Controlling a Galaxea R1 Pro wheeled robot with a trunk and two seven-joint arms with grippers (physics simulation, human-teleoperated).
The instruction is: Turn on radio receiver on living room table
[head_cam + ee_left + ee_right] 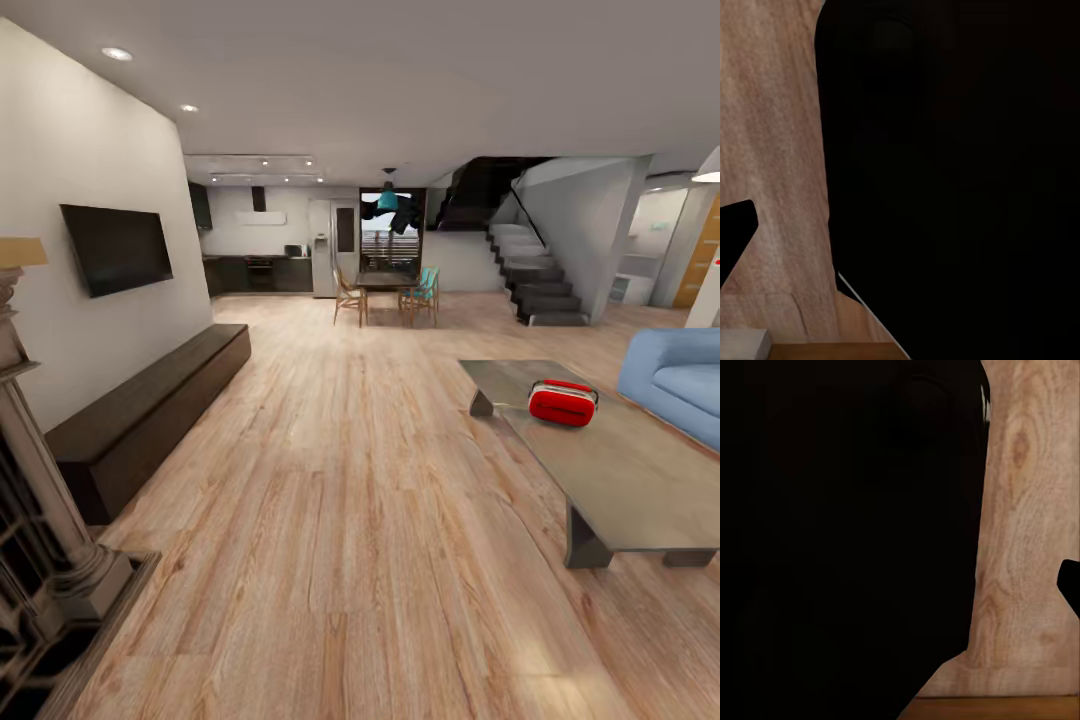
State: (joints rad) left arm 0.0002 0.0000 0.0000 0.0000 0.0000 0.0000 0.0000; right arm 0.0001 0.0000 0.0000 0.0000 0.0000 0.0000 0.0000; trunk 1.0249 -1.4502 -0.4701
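Note:
The red radio receiver [563, 402] with its white band lies on the grey top of the low coffee table [640, 480], at the right of the head view, a few steps ahead of me. It sits near the table's far end, close to the blue sofa [680, 385]. In the left wrist view a dark body part [945, 172] covers most of the picture, with a black tip [735, 232] at the edge over wood floor. The right wrist view is similar, with a dark mass [847, 540] and a black tip [1071, 585].
A long dark bench [150, 410] runs under the wall TV [117, 247] on the left. A stone column [40, 480] stands at the near left. Wood floor [340, 480] stretches ahead toward a dining table with chairs [388, 290] and a staircase [535, 275].

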